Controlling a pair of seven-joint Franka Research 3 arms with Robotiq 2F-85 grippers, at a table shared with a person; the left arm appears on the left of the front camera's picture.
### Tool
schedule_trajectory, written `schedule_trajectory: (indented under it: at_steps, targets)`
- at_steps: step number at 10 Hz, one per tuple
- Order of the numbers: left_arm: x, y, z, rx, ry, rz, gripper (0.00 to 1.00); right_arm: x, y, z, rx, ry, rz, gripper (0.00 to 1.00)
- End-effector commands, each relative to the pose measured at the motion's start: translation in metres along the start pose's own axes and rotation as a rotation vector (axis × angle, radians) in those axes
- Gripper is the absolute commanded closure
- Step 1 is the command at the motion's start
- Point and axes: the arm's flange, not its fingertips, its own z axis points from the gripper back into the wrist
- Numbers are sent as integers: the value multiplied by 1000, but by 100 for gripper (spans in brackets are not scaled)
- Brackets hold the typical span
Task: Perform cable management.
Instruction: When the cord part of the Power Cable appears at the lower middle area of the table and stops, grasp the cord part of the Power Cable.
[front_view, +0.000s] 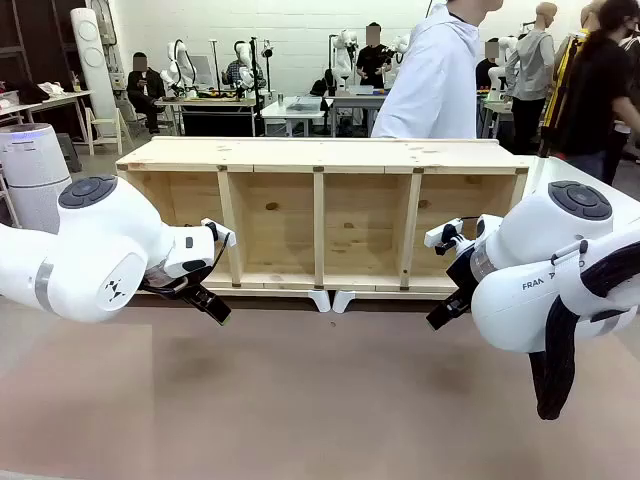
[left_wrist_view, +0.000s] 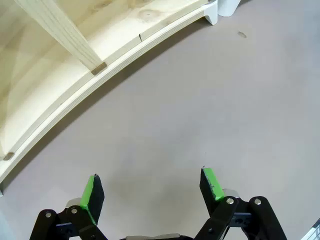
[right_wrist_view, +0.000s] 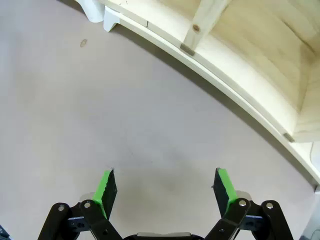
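1. Green-padded black fingers (left_wrist_view: 91, 195) of the left gripper (left_wrist_view: 152, 185) rise from the bottom edge of the left wrist view. Its jaws are spread wide with nothing between them, above the bare grey-brown matte table (left_wrist_view: 210, 110).
2. At the bottom of the right wrist view, the right gripper (right_wrist_view: 165, 182) has its jaws equally wide apart and empty over the table (right_wrist_view: 75, 110).
3. Seen from the front, the left gripper (front_view: 213, 305) sits at lower left of centre and the right gripper (front_view: 443, 315) at lower right of centre. Both are angled down at the table (front_view: 320, 400).
4. Just beyond them a long pale pine shelf with four open compartments (front_view: 320, 155) spans the middle of the front view. It curves across the upper left of the left wrist view (left_wrist_view: 30, 100) and the upper right of the right wrist view (right_wrist_view: 260, 65).
5. Two small white plastic feet (front_view: 332, 298) sit under the shelf's middle front edge, near the top of both wrist views (left_wrist_view: 212, 12) (right_wrist_view: 112, 17).
6. A thick black ribbed hose (front_view: 555, 360) hangs along the right arm at lower right.
7. A person in a white hoodie (front_view: 435, 80) stands behind the shelf, top right of centre.
8. Where the thin black power cable lies, I cannot tell.
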Motion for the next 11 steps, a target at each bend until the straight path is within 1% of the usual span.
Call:
schedule_trajectory:
  at_steps: [1, 11]
  targets:
    - [0, 0, 0, 0, 0, 0, 0, 0, 0, 0, 0, 0, 0, 0]
    - [0, 0, 0, 0, 0, 0, 0, 0, 0, 0, 0, 0, 0, 0]
